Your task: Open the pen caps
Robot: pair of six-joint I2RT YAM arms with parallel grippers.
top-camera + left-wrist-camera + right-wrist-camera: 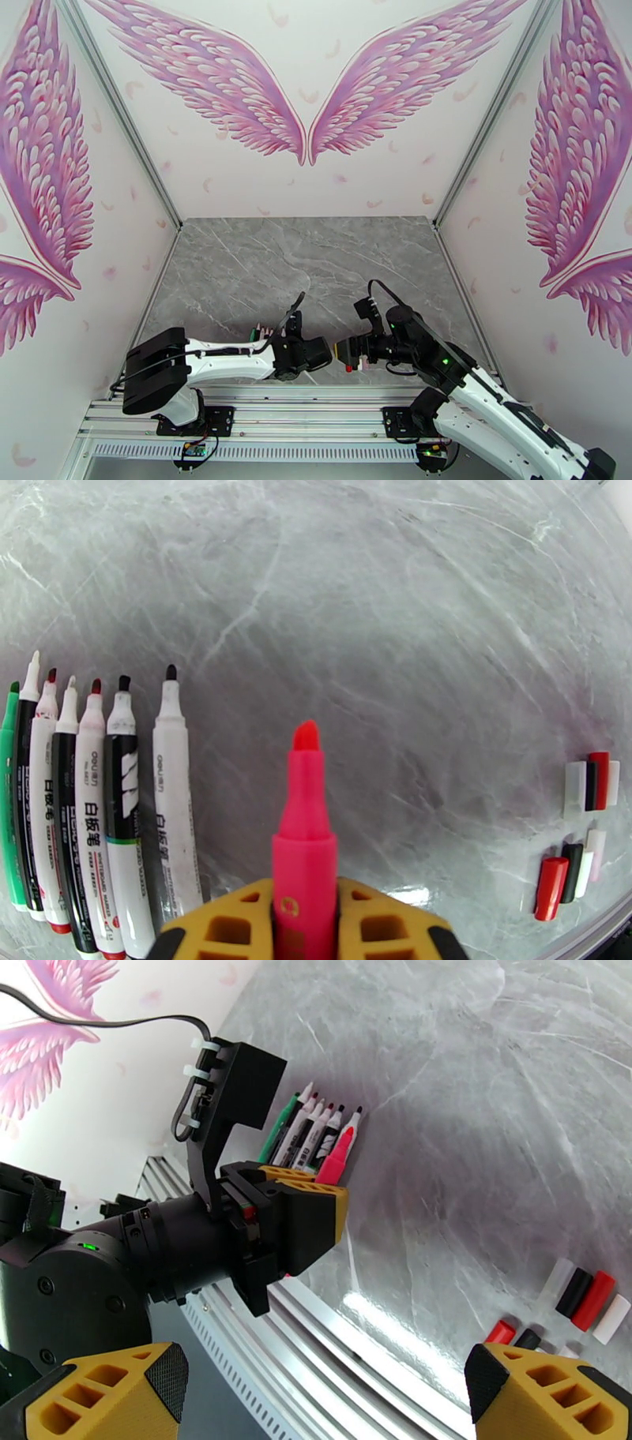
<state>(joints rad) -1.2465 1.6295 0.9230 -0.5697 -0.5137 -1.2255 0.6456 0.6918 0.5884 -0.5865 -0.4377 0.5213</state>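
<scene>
My left gripper (306,906) is shut on a pink pen (305,827) whose bare tip points away over the table. In the right wrist view that same left gripper (304,1213) holds the pink pen (338,1157) beside the row of pens. Several uncapped pens (103,811) lie side by side at the left, tips pointing away. Loose pen caps (588,784), red, black and whitish, lie in two small groups at the right, the nearer group of caps (565,871) included. My right gripper (324,1382) stands wide open above the caps (584,1295), with nothing between its fingers.
From above, both grippers meet near the table's front edge, the left (322,353) facing the right (345,351). The grey marble table (316,260) stretches out behind them. An aluminium rail (316,1339) runs along the near edge. Enclosure walls stand on both sides.
</scene>
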